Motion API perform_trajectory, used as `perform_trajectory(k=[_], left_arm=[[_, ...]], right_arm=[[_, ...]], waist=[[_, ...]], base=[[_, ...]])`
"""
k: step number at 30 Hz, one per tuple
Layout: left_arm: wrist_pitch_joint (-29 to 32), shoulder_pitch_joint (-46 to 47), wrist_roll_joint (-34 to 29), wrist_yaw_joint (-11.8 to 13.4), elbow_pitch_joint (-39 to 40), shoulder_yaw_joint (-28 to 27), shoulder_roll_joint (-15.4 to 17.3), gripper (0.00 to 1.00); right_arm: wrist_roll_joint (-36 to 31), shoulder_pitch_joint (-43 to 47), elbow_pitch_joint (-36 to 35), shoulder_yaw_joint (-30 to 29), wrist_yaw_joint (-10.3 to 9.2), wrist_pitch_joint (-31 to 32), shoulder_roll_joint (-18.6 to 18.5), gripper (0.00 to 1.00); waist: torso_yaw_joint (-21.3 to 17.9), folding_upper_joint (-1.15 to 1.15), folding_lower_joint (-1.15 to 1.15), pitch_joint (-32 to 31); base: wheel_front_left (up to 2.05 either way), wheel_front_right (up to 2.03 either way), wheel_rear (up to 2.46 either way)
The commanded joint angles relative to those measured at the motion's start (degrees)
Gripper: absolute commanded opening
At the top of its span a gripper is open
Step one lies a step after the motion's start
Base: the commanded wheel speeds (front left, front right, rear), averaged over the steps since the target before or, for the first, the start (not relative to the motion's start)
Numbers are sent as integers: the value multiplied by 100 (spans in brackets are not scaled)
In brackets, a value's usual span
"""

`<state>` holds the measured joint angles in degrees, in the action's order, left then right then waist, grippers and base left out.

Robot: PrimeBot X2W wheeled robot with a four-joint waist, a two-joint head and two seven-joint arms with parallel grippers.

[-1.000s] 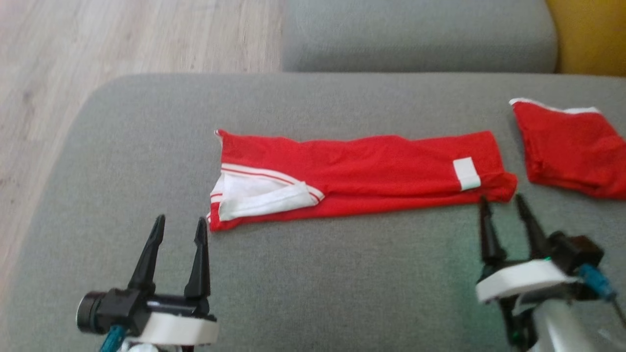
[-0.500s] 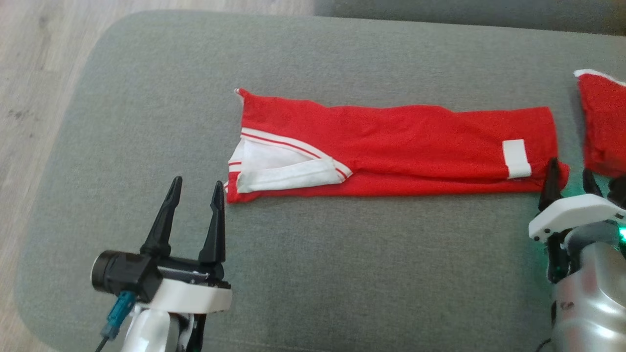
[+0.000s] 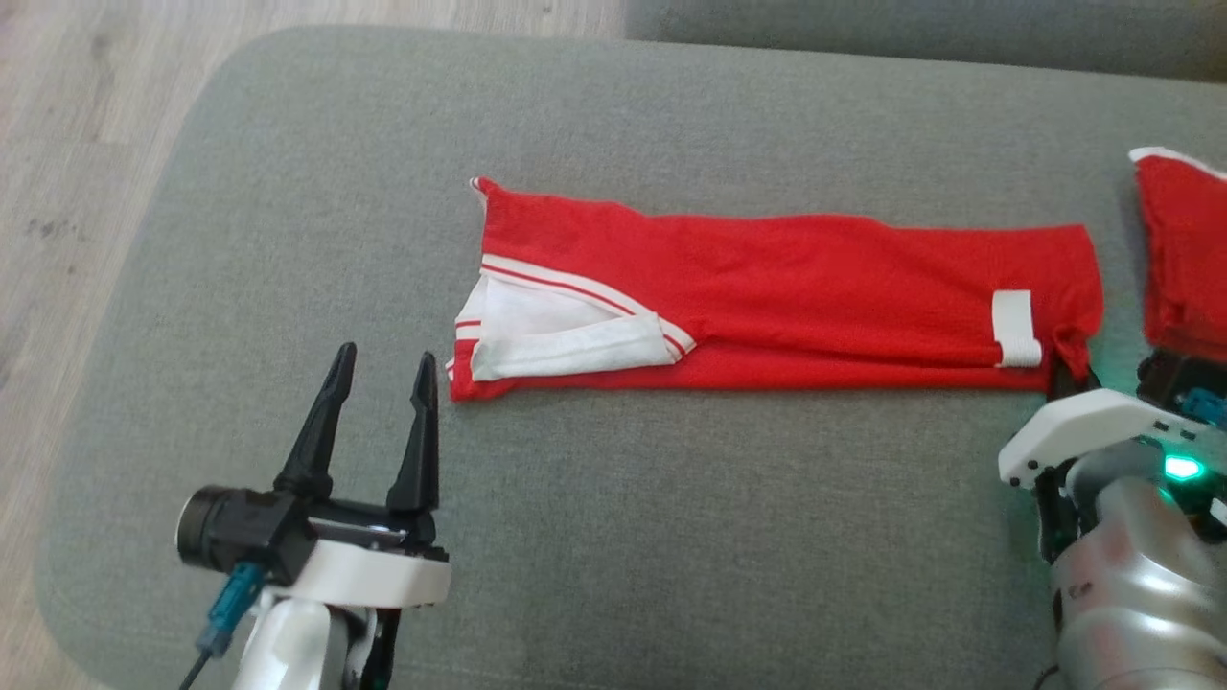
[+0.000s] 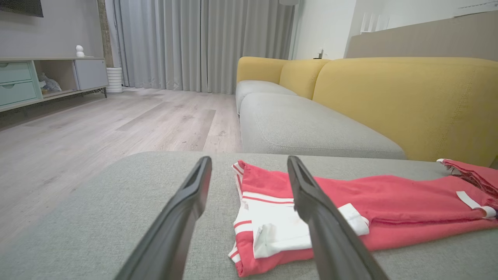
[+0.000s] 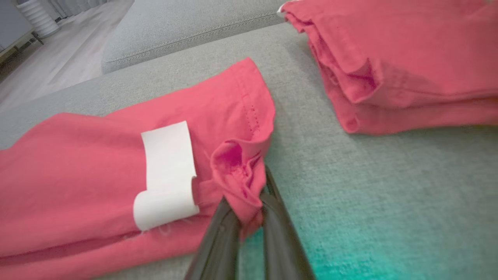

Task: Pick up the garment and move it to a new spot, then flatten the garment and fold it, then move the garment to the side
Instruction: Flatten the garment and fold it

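Note:
The red garment lies as a long folded strip across the grey cushion, its white-trimmed collar end to the left and a white tag near the right end. My right gripper is shut on the garment's near right corner, and the right wrist view shows the cloth bunched up between the gripper fingers. My left gripper stands open just left of the near left corner, apart from it. In the left wrist view the gripper frames the collar end of the garment.
A second folded red garment lies at the cushion's right edge, close to my right gripper. Wooden floor runs along the left. Another grey seat and a yellow backrest stand beyond.
The head camera has tilted down. My right gripper moved forward onto the garment's near right corner and shut on it, bunching the cloth. The left gripper stays open.

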<state>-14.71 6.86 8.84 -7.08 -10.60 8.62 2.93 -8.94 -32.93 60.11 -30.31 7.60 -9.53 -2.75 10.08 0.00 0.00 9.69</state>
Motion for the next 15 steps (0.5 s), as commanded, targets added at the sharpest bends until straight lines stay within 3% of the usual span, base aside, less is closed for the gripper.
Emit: perform_trajectory(k=[1,10,15], left_arm=[[-29,188,-55,-19,170,-270,3,100],[-29,-11,-117,-33,131,-274,1,100],[-29,-103,-123,-36,135,-313,0,100]], right_arm=[[-92,-76,-53,23,-11,-87,-13,0],[-768,160,-645,-565,-11,-128,-140,0],[-794,260,-935,-600,-11,-33,-182,0]], waist=[[-66,0,0,-105],[-284,0,0,-536],[-349,0,0,-705]], base=[[0,0,0],[0,0,0],[0,0,0]])
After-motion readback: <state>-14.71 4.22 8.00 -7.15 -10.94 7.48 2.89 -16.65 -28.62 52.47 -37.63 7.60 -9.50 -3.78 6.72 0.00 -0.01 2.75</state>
